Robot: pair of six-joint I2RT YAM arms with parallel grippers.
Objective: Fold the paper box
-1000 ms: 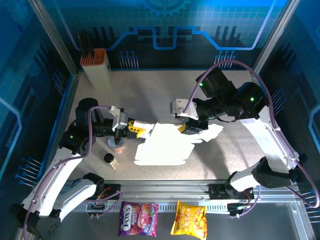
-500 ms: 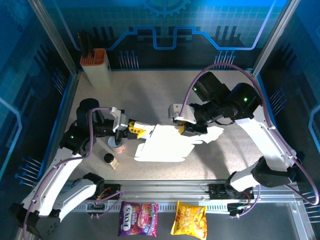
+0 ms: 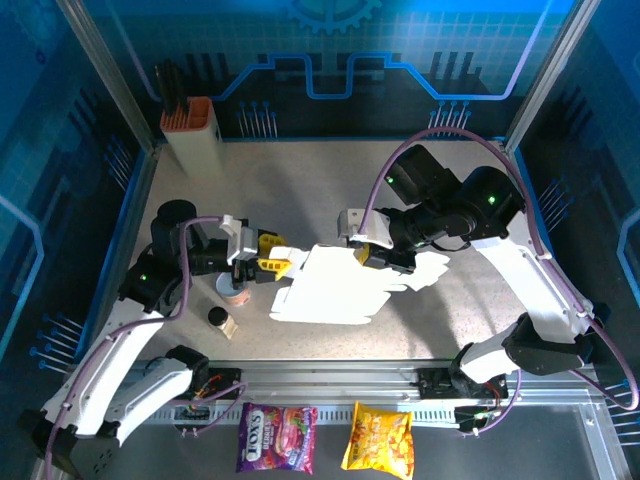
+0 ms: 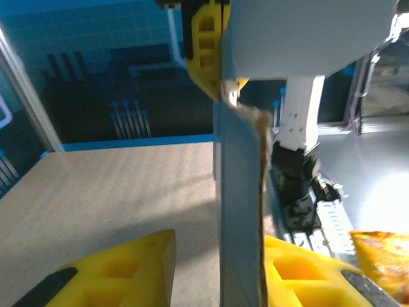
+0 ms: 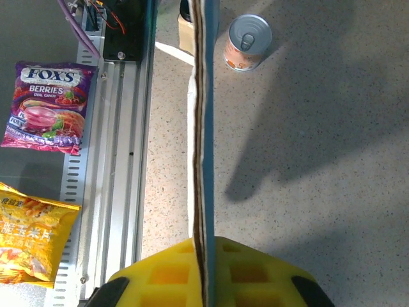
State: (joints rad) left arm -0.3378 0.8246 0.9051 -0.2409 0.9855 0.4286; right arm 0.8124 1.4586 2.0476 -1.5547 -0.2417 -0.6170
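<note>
The paper box (image 3: 330, 295) is held up above the middle of the bench (image 3: 300, 190), its near edge flat and its long axis running left to right between the arms. Farther back, at its left corner, the left end effector (image 3: 272, 254) has its fingers spread with the card edge loose between them; a second ago it was clamped there. At the far right flap, the right end effector (image 3: 368, 256), which was spread earlier, now pinches the card, so the next fold likely falls to it.

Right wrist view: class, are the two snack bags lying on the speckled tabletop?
No: the purple candy bag and the yellow snack bag lie on the grey surface beyond the metal rail, off the tabletop.
</note>
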